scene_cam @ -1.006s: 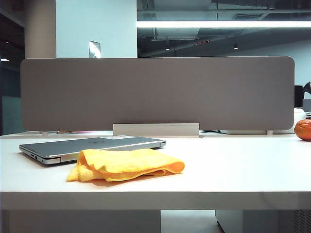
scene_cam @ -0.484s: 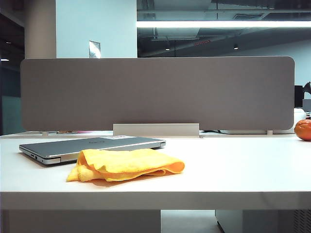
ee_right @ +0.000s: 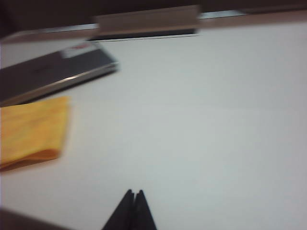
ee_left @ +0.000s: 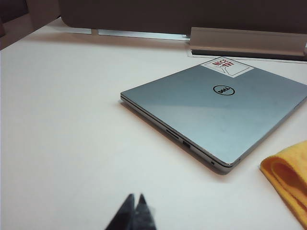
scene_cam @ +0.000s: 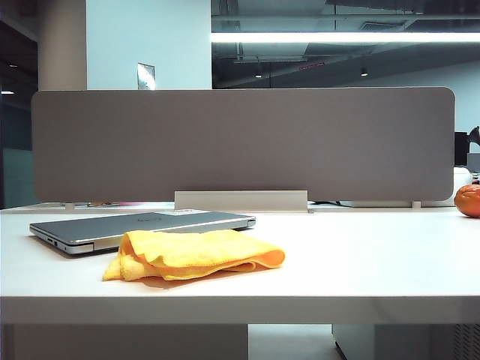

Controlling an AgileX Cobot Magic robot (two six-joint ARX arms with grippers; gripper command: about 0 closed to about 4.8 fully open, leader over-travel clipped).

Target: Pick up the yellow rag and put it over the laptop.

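Note:
The yellow rag (scene_cam: 195,253) lies crumpled on the white table, its back edge against the front of the closed silver-grey laptop (scene_cam: 142,227). The left wrist view shows the laptop (ee_left: 220,115) lid with its round logo and a corner of the rag (ee_left: 288,175). My left gripper (ee_left: 135,196) is shut and empty, hanging over bare table short of the laptop. In the blurred right wrist view my right gripper (ee_right: 134,192) is shut and empty, well away from the rag (ee_right: 31,132) and laptop (ee_right: 53,74). Neither gripper appears in the exterior view.
A long grey partition panel (scene_cam: 240,146) stands along the table's back edge on a pale base (scene_cam: 241,200). A round orange fruit (scene_cam: 468,200) sits at the far right. A white sticker (ee_left: 226,66) is on the laptop's lid.
Nothing differs in the exterior view; the rag and laptop lie where they were.

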